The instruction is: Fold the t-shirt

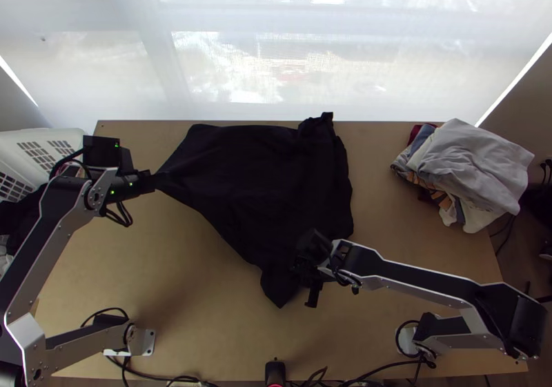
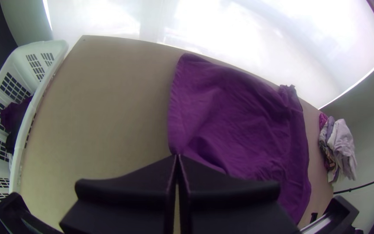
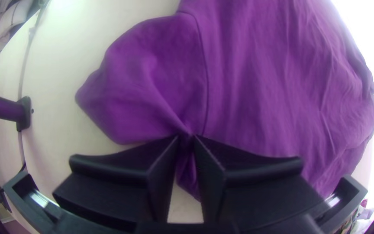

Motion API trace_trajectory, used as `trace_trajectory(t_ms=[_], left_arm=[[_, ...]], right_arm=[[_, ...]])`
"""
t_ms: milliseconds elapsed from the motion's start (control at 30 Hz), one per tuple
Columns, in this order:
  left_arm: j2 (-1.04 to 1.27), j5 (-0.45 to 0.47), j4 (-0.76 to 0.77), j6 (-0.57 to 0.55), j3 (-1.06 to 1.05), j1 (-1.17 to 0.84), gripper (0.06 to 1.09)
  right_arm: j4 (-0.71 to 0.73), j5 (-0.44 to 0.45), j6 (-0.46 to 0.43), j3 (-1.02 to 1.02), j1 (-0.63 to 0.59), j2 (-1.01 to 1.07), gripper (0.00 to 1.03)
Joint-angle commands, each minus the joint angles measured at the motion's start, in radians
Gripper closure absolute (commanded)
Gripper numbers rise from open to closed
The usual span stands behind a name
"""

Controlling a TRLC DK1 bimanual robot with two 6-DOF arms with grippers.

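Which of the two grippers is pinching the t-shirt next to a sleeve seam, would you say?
The right gripper: it pinches the t-shirt beside that seam, whereas the left gripper holds a drawn-out corner.

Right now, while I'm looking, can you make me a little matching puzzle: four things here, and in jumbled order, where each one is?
1. Left gripper
2. White basket
3. Pile of clothes
4. Right gripper

A. At the table's far right corner
B. At the t-shirt's leftmost corner
C. By a sleeve at the t-shirt's near end
D. Beyond the table's left edge

Pairs: 1-B; 2-D; 3-A; 4-C
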Motion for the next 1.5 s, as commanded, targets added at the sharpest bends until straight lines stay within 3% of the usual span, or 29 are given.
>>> trace_trajectory(t_ms=[0,533,900,1467], left_arm=[[-0.024,0.0,-0.015,0.0,-0.002,0.01,1.05],[-0.199,0.002,-0.159,0.026,-0.025,0.06,1.05],[-0.361,0.006,-0.294,0.103,-0.051,0.083,1.05],[-0.565,0.02,-0.573,0.249,-0.008,0.07,1.05]], right_arm=[[0.017,0.002,-0.002,0.014,-0.038,0.017,1.0],[-0.33,0.002,-0.069,0.092,-0.251,-0.355,1.0],[-0.623,0.0,-0.071,0.25,-0.197,-0.483,1.0],[-0.974,-0.021,-0.046,0.316,-0.079,-0.623,1.0]])
